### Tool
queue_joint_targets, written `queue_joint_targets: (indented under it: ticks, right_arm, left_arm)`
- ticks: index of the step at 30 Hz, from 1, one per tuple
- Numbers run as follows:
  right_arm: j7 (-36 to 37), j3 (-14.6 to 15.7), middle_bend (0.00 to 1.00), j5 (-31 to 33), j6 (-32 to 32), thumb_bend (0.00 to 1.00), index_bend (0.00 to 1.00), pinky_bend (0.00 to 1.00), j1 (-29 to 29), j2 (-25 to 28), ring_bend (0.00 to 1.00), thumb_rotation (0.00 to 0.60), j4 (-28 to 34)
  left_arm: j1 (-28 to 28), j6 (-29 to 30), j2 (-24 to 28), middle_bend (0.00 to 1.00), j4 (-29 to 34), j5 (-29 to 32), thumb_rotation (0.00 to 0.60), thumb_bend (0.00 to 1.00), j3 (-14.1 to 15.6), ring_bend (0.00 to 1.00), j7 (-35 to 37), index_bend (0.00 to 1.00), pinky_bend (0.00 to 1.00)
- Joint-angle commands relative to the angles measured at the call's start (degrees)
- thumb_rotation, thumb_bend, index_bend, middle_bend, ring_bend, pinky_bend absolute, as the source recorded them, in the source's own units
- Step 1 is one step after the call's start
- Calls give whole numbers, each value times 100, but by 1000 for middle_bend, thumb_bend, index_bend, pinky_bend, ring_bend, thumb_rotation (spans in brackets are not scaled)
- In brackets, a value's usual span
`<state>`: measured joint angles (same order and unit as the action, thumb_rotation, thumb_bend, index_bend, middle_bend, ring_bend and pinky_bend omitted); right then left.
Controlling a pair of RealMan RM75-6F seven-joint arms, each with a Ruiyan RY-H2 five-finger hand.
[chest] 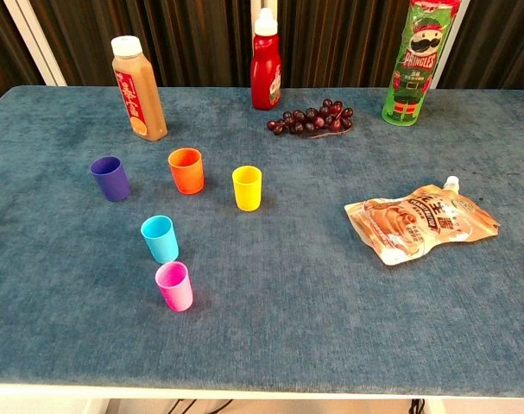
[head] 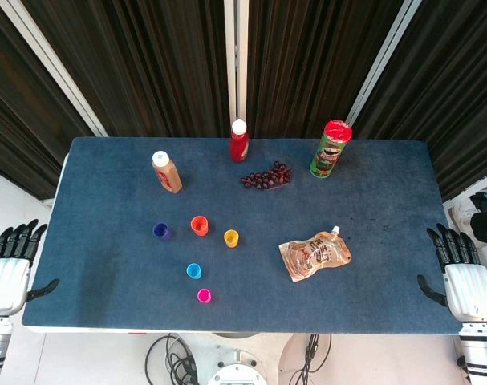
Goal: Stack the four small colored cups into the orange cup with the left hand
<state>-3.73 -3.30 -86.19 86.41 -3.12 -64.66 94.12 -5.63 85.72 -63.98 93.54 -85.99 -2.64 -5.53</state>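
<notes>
Five small cups stand upright and apart on the blue table (head: 371, 200) (chest: 331, 328). The orange cup (head: 199, 225) (chest: 186, 170) is flanked by a purple cup (head: 161, 231) (chest: 110, 178) on its left and a yellow cup (head: 231, 237) (chest: 247, 187) on its right. Nearer the front stand a light blue cup (head: 194, 270) (chest: 160, 238) and a pink cup (head: 204, 295) (chest: 174, 285). My left hand (head: 10, 269) hangs off the table's left edge, fingers apart and empty. My right hand (head: 461, 269) hangs off the right edge, likewise empty. The chest view shows neither hand.
Along the back stand a brown drink bottle (head: 167, 172) (chest: 139, 87), a red ketchup bottle (head: 239, 140) (chest: 265, 59) and a green chip can (head: 330, 148) (chest: 414, 62). Dark grapes (head: 267, 176) (chest: 312, 118) lie near the ketchup. A spouted pouch (head: 315, 254) (chest: 421, 222) lies at the right.
</notes>
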Motion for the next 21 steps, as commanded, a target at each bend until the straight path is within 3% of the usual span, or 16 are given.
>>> queue_joint_targets:
  ticks: [1, 21]
  right_arm:
    - [-22, 5, 0, 5, -43, 227, 0, 0, -9, 42, 0, 600, 34]
    - [98, 77, 0, -37, -260, 227, 0, 0, -81, 17, 0, 600, -116]
  left_arm:
    - [11, -5, -31, 0, -28, 1, 600, 113, 18, 0, 8, 0, 0]
    - [-40, -98, -126, 0, -66, -154, 600, 112, 98, 0, 174, 0, 0]
